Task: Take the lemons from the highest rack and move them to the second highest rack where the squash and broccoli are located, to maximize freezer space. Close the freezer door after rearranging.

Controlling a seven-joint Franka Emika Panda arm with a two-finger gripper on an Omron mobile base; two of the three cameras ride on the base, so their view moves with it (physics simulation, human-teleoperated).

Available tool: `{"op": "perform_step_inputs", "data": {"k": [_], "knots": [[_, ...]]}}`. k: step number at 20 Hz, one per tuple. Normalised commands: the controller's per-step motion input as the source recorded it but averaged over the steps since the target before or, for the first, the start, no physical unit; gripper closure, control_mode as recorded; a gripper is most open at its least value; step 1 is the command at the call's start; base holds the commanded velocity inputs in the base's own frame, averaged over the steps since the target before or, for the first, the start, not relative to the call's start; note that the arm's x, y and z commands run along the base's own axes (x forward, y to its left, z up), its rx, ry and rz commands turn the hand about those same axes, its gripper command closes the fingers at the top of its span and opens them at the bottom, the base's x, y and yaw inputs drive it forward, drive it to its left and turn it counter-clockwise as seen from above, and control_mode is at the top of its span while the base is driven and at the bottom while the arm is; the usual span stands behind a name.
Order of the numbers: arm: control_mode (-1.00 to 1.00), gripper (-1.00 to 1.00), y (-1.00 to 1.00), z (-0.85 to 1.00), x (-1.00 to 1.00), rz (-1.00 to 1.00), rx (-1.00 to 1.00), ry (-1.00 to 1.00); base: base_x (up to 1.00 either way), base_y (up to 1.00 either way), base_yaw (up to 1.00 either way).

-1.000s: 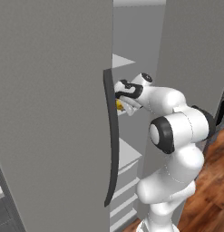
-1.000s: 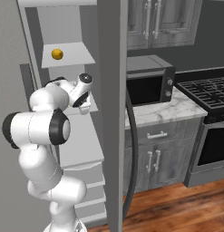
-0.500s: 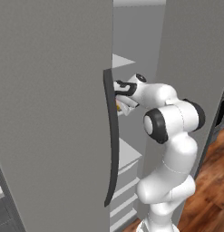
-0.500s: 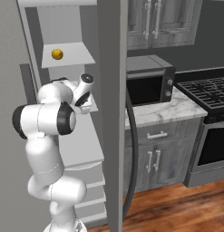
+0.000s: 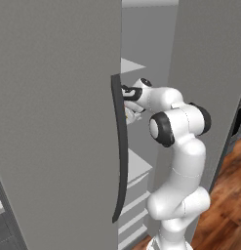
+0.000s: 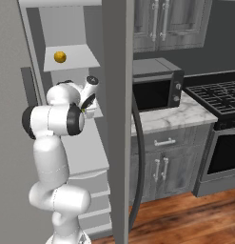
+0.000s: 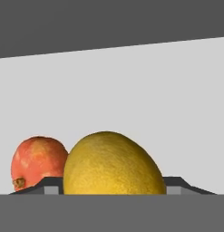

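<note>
1. while the white arm reaches into the open freezer, its gripper (image 6: 85, 110) sits at the second shelf (image 6: 93, 151) down, just below the top shelf (image 6: 73, 62).
2. one lemon (image 6: 60, 57) lies on the top shelf, left of centre, well above the gripper.
3. another lemon (image 7: 114, 164) sits right at the fingers in the hand view, with the dark finger tips (image 7: 177, 185) showing at either side of it.
4. the fingers look pinched on that lemon, which is above the second shelf.
5. a round red-orange fruit (image 7: 37, 162) rests just behind that lemon, to its left in the hand view, touching or nearly so.
6. from the left base view, the gripper (image 5: 128, 106) is partly hidden behind the door's dark handle (image 5: 121, 146).
7. the freezer door (image 6: 120, 119) stands open, right of the arm.
</note>
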Motion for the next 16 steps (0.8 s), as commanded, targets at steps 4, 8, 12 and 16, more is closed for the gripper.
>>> {"op": "perform_step_inputs", "data": {"k": [4,8,12,16], "knots": [[-1.0,-1.0,0.1,-0.16,0.27,0.0,0.0,0.0,0.0,0.0,0.0],[-1.0,-1.0,0.0,-0.13,0.06,0.0,0.0,0.0,0.0,0.0,0.0],[-1.0,-1.0,0.0,-0.02,-0.05,0.0,0.0,0.0,0.0,0.0,0.0],[-1.0,-1.0,0.0,0.08,-0.23,0.0,0.0,-0.02,0.0,0.0,0.0]]}}
